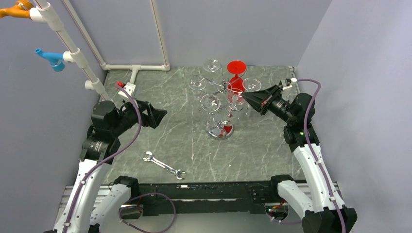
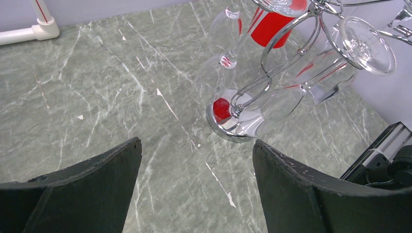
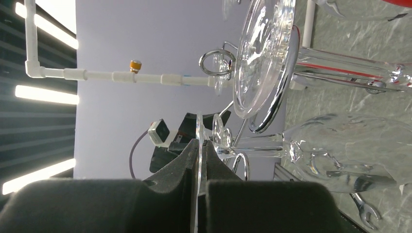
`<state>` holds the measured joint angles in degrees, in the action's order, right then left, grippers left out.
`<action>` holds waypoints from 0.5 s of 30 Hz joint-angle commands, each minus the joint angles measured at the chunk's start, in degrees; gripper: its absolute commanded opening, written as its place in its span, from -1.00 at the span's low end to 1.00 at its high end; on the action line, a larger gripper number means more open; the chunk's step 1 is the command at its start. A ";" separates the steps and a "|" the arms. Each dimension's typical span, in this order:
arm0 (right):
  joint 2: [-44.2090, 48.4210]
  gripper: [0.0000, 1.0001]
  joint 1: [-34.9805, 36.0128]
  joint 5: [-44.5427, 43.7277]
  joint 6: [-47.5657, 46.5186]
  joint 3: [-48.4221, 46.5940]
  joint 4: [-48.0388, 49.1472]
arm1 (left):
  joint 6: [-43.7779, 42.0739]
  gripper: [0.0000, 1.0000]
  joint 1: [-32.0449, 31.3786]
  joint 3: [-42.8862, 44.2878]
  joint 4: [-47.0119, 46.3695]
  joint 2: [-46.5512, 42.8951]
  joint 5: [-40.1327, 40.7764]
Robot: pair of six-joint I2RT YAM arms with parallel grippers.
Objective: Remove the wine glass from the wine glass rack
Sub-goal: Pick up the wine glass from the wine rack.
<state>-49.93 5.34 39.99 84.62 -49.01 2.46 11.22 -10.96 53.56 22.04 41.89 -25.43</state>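
Observation:
The wine glass rack (image 1: 219,131) stands mid-table on its shiny round base, with several clear glasses and one red glass (image 1: 236,65) hanging upside down from its wire arms. My right gripper (image 1: 246,96) is shut on the thin round foot of a clear wine glass (image 1: 236,98) on the rack's right side. In the right wrist view the foot (image 3: 198,128) is pinched edge-on between the pads, and its stem and bowl (image 3: 350,150) reach right beside a wire arm (image 3: 241,165). My left gripper (image 1: 163,114) is open and empty, left of the rack (image 2: 233,121).
A silver wrench (image 1: 164,165) lies on the marble table in front of the rack. A white PVC pipe frame (image 1: 136,68) runs along the back left, with blue and orange fittings. Grey walls close in the table at back and right.

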 commanded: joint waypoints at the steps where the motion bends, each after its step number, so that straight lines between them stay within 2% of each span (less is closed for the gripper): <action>1: 0.56 -1.00 0.00 -0.71 0.21 -2.31 1.39 | -0.76 0.75 -0.20 0.46 -0.61 0.03 0.30; 15: 1.01 -1.00 -1.73 -1.05 -0.60 -3.02 -0.57 | -0.75 0.75 -0.19 0.43 -0.61 -0.30 0.20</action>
<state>-49.95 4.73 38.89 83.81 -49.15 0.10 11.22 -10.96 53.56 22.04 41.89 -25.43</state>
